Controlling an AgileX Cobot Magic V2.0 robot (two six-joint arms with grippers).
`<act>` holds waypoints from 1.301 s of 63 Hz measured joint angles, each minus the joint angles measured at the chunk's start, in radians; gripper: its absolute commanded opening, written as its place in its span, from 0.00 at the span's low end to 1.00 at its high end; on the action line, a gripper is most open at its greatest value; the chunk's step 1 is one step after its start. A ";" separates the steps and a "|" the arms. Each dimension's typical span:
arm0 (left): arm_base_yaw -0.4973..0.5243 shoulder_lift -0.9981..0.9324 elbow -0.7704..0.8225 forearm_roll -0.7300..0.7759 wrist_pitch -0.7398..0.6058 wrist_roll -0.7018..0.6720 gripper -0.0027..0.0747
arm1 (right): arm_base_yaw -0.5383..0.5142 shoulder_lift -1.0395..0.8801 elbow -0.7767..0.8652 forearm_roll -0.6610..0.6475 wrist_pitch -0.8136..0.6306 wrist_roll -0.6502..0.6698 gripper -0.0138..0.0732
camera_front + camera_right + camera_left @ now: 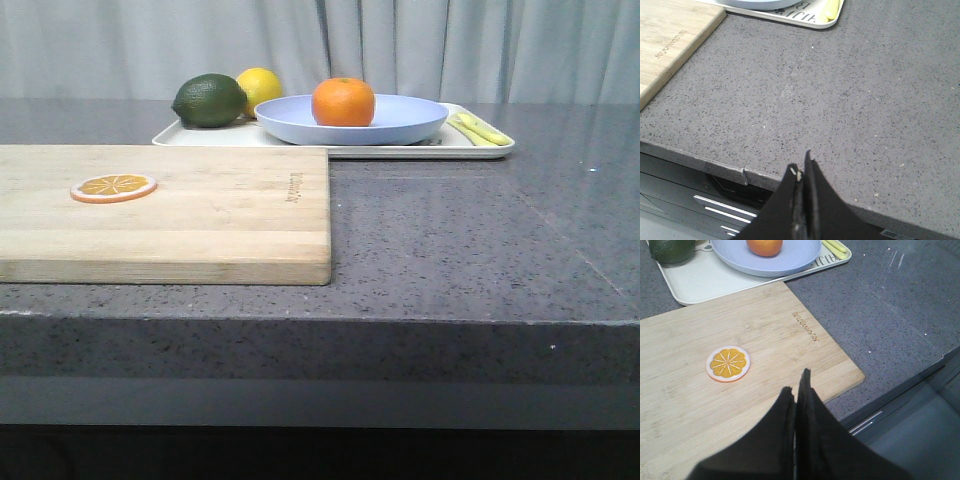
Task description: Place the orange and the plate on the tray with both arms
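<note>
Orange [343, 101] sat in the plate [400, 122], plate on the tray [300, 146] at the far side of the counter [480, 240], w/ an avocado [209, 100] & lemon [259, 88] also on the tray. Left gripper [797, 390] was closed, holding nothing, above the cutting board [690, 390] near an orange slice [728, 363]. Right gripper [801, 172] closed too, empty, over the counter's near edge.

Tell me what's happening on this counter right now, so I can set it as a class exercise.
Nothing is being handled. The orange sits in the plate, and the plate rests on the tray beside an avocado and a lemon. An orange slice lies on the cutting board. The left tool and right tool are both shut, empty, back near the counter's front edge.
</note>
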 measured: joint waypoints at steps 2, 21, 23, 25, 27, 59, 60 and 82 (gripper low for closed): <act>0.000 0.000 0.000 0.000 0.000 0.000 0.01 | 0.000 0.000 0.000 0.000 0.000 0.000 0.08; 0.000 -0.002 0.002 -0.002 -0.002 0.000 0.01 | 0.000 0.000 0.000 0.000 0.000 0.000 0.08; 0.000 -0.004 0.005 -0.002 -0.009 0.000 0.01 | 0.000 0.000 0.000 0.000 0.000 0.000 0.08; 0.000 -0.013 0.015 -0.002 -0.017 0.000 0.01 | 0.000 0.000 0.000 0.000 0.000 0.000 0.08; 0.000 -0.019 0.024 -0.002 -0.024 0.000 0.01 | 0.000 0.000 0.000 0.000 0.000 0.000 0.08; 0.385 -0.467 0.595 0.036 -0.485 0.016 0.01 | 0.000 0.000 0.001 0.000 0.000 0.000 0.08; 0.391 -0.491 0.613 0.036 -0.498 0.016 0.01 | 0.000 0.000 0.001 0.000 0.000 0.000 0.08; 0.502 -0.698 0.845 -0.017 -0.699 0.020 0.01 | 0.000 0.000 0.001 0.000 0.000 0.000 0.08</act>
